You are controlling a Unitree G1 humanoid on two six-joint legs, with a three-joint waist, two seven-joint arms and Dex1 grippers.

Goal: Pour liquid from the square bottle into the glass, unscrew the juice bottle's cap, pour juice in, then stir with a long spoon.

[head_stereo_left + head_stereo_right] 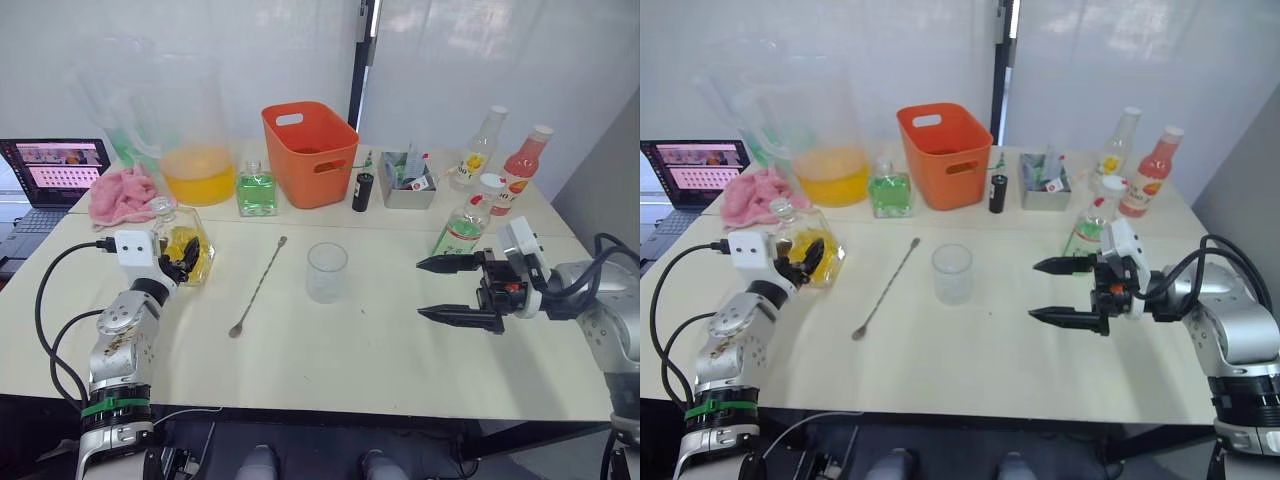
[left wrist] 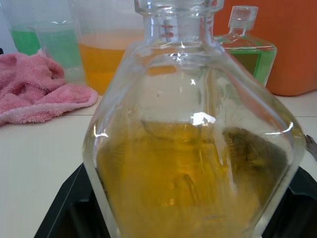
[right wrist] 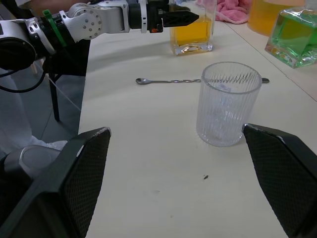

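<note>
Nearest the camera, at the desk's (image 1: 330, 370) front left, the robot's left arm reaches forward, and its left end effector (image 1: 186, 258) has its black fingers set on either side of the square bottle (image 1: 186, 243). Seen from the left wrist, the bottle's angular glass body, about half full of yellow liquid, sits between the finger bases, so the grip looks closed on the bottle. It stands upright on the desk, neck pointing straight up, close to the left edge.

Right end effector (image 1: 458, 290) hangs above the right part of the desk with its two fingers spread wide and nothing between them, the tips aimed toward the middle. In front of those tips, in the desk's centre, stands the glass (image 1: 327, 271), upright and apparently empty.

Between square bottle and glass lies the long spoon (image 1: 258, 286), its stem running diagonally from the back toward the front left, bowl end nearer the front edge. The glass therefore lies to the right of the held bottle, beyond the spoon, so the pour will probably need the left arm to lift the bottle, carry it rightward over the spoon and tip its neck toward the glass.

Juice bottle (image 1: 465, 221) stands upright just behind the right end effector, the nearer arm for it
</note>
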